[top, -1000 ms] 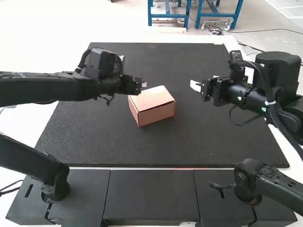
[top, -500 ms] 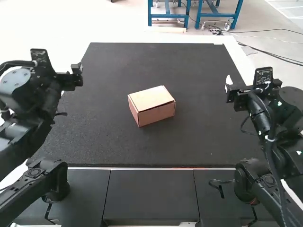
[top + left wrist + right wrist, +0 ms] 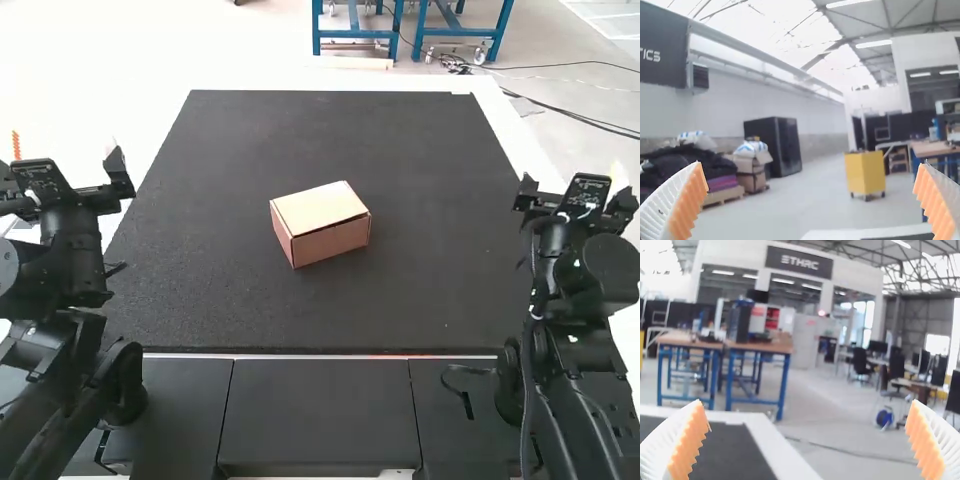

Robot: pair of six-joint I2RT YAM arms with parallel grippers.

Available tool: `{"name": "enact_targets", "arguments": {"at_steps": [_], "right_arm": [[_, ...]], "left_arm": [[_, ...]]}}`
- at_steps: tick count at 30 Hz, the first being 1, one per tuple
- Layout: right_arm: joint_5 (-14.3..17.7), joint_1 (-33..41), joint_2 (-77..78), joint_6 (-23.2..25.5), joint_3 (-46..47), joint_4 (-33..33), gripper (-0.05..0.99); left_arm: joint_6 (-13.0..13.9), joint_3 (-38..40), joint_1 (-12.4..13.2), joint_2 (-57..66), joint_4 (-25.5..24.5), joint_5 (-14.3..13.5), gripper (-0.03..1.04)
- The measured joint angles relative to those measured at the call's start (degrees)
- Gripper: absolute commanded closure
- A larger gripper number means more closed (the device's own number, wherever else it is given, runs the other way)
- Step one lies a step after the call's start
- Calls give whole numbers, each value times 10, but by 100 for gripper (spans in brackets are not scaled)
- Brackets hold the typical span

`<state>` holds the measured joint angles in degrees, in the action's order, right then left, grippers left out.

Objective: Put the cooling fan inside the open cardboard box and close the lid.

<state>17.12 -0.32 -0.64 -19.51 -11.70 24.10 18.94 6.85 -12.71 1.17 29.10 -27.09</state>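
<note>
Cardboard box [image 3: 320,224] sits shut mid-mat [image 3: 420,280], cooling fan presumably sealed inside; left gripper [image 3: 65,160] and right gripper [image 3: 577,192] are parked at the sides, spread wide, empty; job looks done.

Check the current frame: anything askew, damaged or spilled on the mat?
Nothing stands out. The cardboard box sits closed near the middle of the black mat, turned slightly off the mat's edges, with no visible dents. The left gripper and right gripper are open, away from it.
</note>
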Motion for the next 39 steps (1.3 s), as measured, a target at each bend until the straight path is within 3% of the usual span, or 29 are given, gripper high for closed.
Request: {"name": "enact_targets", "arguments": {"at_steps": [5, 14, 19, 24, 27, 30, 32, 35, 37, 39], "right_arm": [[-12, -2, -1, 11, 26, 10, 2], [-12, -2, 0, 37, 27, 12, 2], [-12, -2, 0, 51, 27, 6, 2], [-12, -2, 0, 53, 29, -2, 2], [-18, -2, 0, 49, 29, -14, 2], [-27, -2, 0, 38, 30, -16, 2], [-42, -2, 0, 35, 30, -16, 2], [-75, -2, 0, 38, 30, -8, 2], [-92, -2, 1, 53, 30, -28, 2], [-105, -2, 1, 78, 30, -76, 2]], "left_arm": [[43, -64, 0, -1, 67, -3, 4], [74, -65, 8, -4, 42, -40, 4], [78, -65, 31, -4, 51, -51, 4], [77, -65, 84, -4, 54, -61, 4], [72, -65, 112, -4, 53, -59, 4], [67, -65, 119, -4, 49, -50, 4], [49, -65, 119, -4, 55, -30, 4], [-22, -65, 118, -4, 71, 11, 4], [-81, -65, 118, -5, 27, 35, 4], [-129, -65, 118, -5, -49, 52, 4]]}}
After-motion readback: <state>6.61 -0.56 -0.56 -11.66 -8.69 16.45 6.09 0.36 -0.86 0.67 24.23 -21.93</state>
